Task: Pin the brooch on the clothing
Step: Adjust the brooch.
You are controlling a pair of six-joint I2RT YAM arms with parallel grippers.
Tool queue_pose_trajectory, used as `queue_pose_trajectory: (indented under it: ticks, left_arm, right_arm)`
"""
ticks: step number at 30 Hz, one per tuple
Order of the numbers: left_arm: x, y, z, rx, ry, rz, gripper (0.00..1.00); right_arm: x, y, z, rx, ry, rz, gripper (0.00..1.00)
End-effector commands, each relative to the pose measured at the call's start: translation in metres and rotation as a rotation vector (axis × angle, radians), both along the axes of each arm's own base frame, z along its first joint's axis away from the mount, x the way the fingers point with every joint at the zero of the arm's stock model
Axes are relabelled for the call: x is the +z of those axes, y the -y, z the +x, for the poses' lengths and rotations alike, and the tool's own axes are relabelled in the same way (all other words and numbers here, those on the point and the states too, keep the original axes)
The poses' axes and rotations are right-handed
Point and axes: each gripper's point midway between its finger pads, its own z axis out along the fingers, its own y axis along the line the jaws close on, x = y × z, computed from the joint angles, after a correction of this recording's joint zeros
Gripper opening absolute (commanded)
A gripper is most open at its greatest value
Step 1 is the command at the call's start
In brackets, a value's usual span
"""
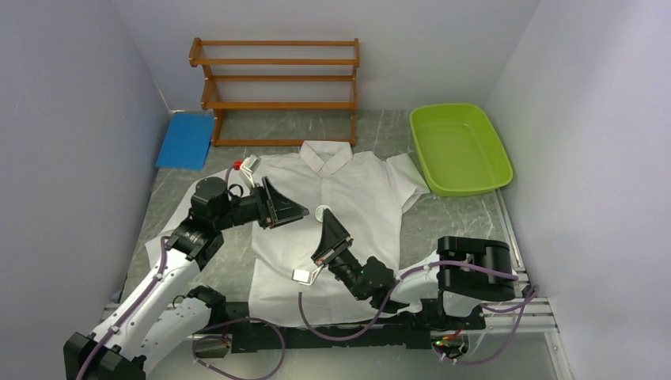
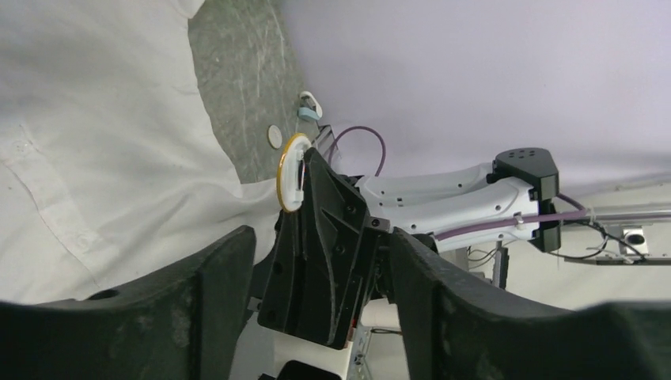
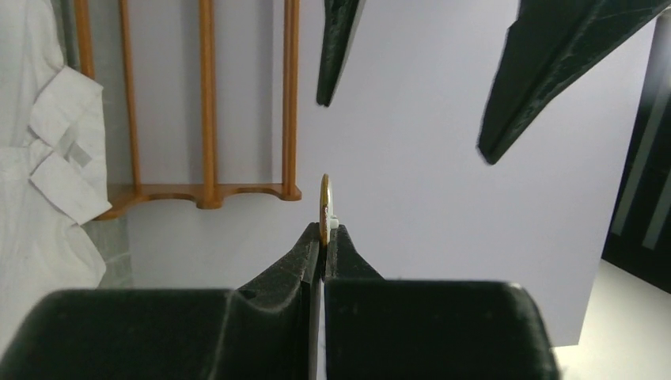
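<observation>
The white long-sleeved shirt [image 1: 356, 198] lies flat on the table, collar to the far side. It also shows in the left wrist view [image 2: 103, 142] and the right wrist view [image 3: 32, 158]. My right gripper [image 1: 325, 221] is shut on the brooch [image 1: 323, 212], a round white disc with a gold rim, and holds it upright above the shirt's middle. The brooch shows edge-on in the right wrist view [image 3: 324, 204] above the gripper's closed fingertips [image 3: 324, 235]. My left gripper [image 1: 289, 204] is open wide and empty, just left of the brooch [image 2: 291, 172], and its fingers [image 3: 336, 47] face it.
A wooden rack [image 1: 277, 87] stands at the back. A green bin [image 1: 460, 148] is at the back right, a blue sheet [image 1: 185, 139] at the back left. A small white disc [image 2: 274, 136] and a blue-white clip [image 2: 310, 107] lie on the grey table beside the shirt.
</observation>
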Motion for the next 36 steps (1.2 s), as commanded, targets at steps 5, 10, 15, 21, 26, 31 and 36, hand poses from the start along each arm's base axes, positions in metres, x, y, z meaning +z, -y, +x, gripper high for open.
queue_pose_trajectory:
  ticks: [5, 10, 15, 21, 26, 31, 36]
  left_arm:
    - [0.0, 0.023, -0.004, -0.064, 0.043, -0.06, 0.59]
    - [0.001, 0.035, 0.001, -0.084, 0.052, -0.081, 0.46]
    - [-0.002, 0.039, 0.003, -0.087, 0.049, -0.084, 0.34]
    - [-0.001, 0.034, 0.003, -0.056, 0.06, -0.06, 0.26]
    - [0.005, 0.033, -0.004, -0.071, 0.072, -0.081, 0.33]
    - [0.002, 0.024, -0.007, -0.029, 0.076, -0.06, 0.41]
    - [0.001, 0.022, -0.011, -0.025, 0.091, -0.092, 0.33]
  right_arm:
    - [0.052, 0.011, -0.012, 0.015, 0.072, 0.229, 0.0]
    - [0.055, 0.011, -0.015, 0.025, 0.064, 0.25, 0.0]
    - [0.056, 0.012, -0.015, 0.022, 0.048, 0.27, 0.0]
    - [0.055, 0.013, -0.015, 0.025, 0.04, 0.275, 0.0]
    - [0.054, 0.01, -0.015, 0.035, 0.03, 0.288, 0.0]
    - [0.05, 0.01, -0.014, 0.024, 0.029, 0.274, 0.0]
    - [0.053, 0.011, -0.015, 0.035, 0.026, 0.292, 0.0]
